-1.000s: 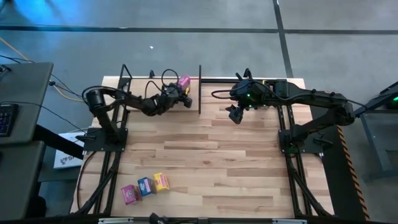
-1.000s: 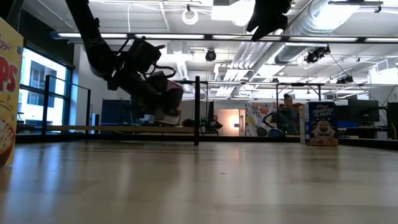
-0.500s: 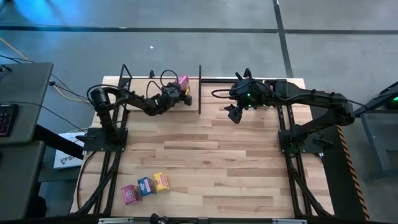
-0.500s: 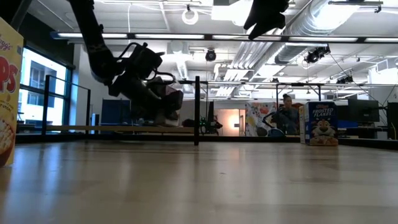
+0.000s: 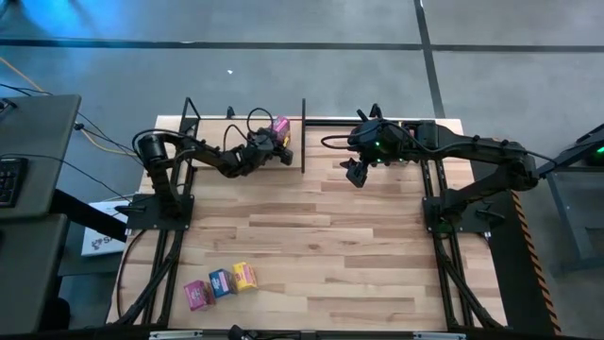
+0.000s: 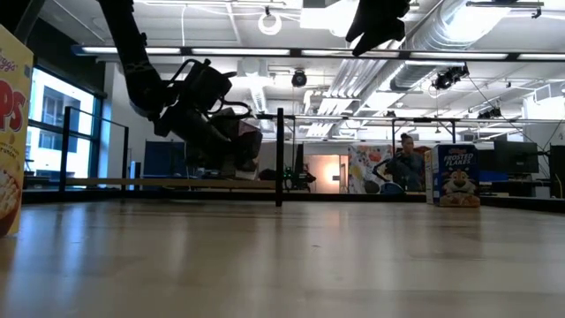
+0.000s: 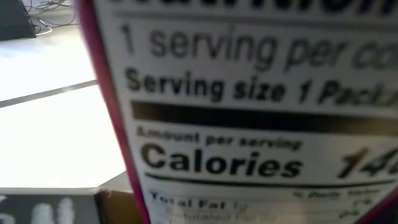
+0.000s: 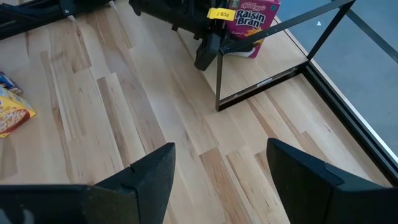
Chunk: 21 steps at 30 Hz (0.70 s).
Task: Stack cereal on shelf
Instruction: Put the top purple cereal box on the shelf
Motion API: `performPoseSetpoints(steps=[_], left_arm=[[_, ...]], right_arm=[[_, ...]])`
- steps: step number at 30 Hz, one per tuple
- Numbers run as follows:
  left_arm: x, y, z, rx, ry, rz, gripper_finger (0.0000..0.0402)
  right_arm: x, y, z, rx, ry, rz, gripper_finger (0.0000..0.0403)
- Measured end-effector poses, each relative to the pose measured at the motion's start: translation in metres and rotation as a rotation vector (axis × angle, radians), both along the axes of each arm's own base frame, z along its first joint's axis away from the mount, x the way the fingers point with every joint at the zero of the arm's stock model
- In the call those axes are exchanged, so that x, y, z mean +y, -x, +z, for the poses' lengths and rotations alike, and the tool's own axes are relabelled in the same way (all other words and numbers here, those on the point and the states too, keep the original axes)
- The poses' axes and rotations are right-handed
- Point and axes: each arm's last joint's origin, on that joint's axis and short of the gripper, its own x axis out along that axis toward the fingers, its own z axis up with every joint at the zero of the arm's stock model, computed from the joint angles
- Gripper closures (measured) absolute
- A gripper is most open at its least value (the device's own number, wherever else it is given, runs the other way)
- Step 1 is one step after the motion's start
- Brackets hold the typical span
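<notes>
The left gripper (image 5: pixel 269 146) reaches over the shelf (image 5: pixel 212 127) at the far left part of the table (image 5: pixel 330 236), and its jaws are closed on a magenta Raisin Bran box (image 5: pixel 280 126). The box stands upright near the shelf's right end, close to the black post (image 5: pixel 304 137). I judge it is being set down there so the rest of the board stays free for the other boxes. In the right wrist view the box (image 8: pixel 252 25) shows the words "Raisin Bran" and seems to touch the board. A yellow tag (image 8: pixel 221 14) on the arm has small writing which I cannot read surely. The left wrist view is filled by the box's side panel (image 7: pixel 249 124): "1 serving per", "Serving size 1 Pack", "Amount per serving", "Calories", "Total Fat".

The right gripper (image 5: pixel 356 171) waits above the table just right of the post, with its fingers (image 8: pixel 155 177) wide apart and empty.

Three more boxes, pink (image 5: pixel 196 294), blue (image 5: pixel 221 282) and yellow (image 5: pixel 244 275), stand in a row at the near left. In the low view a Frosted Flakes box (image 6: pixel 455 187) stands at the right.
</notes>
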Motion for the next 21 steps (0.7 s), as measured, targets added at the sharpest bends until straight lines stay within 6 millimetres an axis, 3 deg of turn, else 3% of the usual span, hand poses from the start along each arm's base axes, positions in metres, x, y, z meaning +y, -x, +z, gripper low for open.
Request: performPoseSetpoints(steps=[4,14,21], left_arm=[[0.000,0.000,0.000,0.004,0.002,0.000,0.0200],[0.000,0.001,-0.002,0.011,0.007,-0.004,0.0127],[-0.002,0.001,0.008,-0.012,0.012,-0.035,0.0095]], right_arm=[[0.000,0.000,0.000,0.000,0.000,0.000,0.0162],[0.000,0.000,0.000,0.000,0.000,0.000,0.0162],[0.000,0.000,0.000,0.000,0.000,0.000,0.0162]])
